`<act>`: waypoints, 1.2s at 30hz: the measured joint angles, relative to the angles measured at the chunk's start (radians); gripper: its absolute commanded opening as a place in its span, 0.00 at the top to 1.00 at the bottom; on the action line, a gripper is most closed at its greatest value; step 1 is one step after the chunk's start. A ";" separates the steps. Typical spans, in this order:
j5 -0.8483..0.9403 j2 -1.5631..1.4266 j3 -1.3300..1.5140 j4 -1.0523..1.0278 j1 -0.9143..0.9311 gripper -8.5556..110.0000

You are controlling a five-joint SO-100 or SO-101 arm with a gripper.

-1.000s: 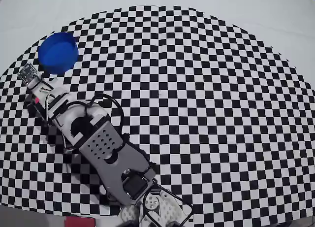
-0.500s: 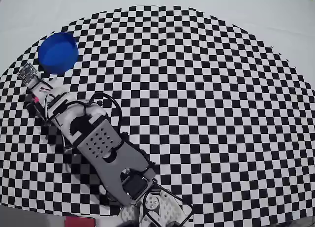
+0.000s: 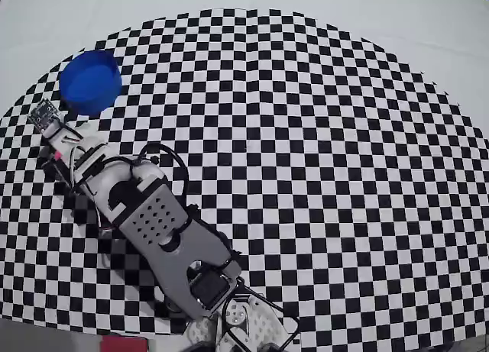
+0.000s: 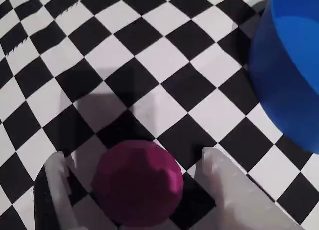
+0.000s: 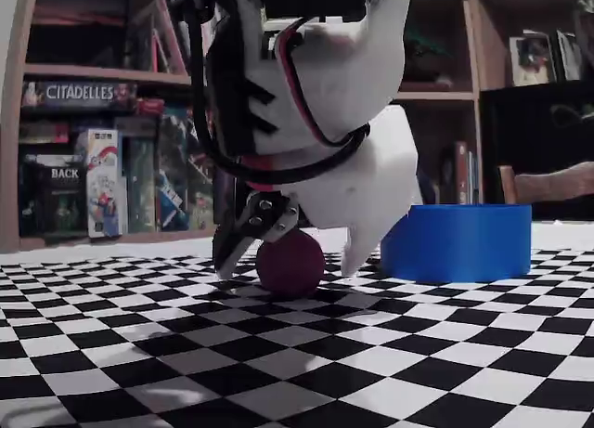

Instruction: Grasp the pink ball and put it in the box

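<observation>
Step in hand: the grasp. The claw (image 5: 288,256) is lowered to the table (image 3: 321,161) with its two fingers spread, one on each side of the ball (image 5: 290,261). In the wrist view the ball (image 4: 137,182) lies between the fingers (image 4: 227,182), with checkered cloth visible in the gap on either side, so the claw reads as released and not yet gripping. In the fixed view the ball rests on the table; it is not lifted.

Position of the target: the ball sits on the checkered cloth just beside the box (image 5: 457,242), a blue round container. In the overhead view the arm covers the ball; the box (image 3: 90,82) is at upper left, near the claw's tip. In the wrist view the box (image 4: 289,65) fills the upper right corner.

Next move, as judged:
1. Close the fingers on the ball until both touch it. The ball is round, so an off-centre squeeze may push it out forward.
2. Raise the ball above the box rim.
3. Carry it the short way over the opening and release.
</observation>
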State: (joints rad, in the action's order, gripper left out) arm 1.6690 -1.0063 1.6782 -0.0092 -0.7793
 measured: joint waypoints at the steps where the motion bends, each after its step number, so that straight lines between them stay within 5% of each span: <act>1: 0.000 0.006 0.000 -0.002 0.000 0.66; 19: 0.000 0.008 0.000 -0.002 0.000 0.66; 25: 0.000 0.008 0.000 -0.002 0.000 0.92; 36: 0.002 0.008 0.000 -0.002 0.000 0.93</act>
State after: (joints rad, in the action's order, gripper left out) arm 1.6705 -0.9986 1.6782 -0.0107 -0.7793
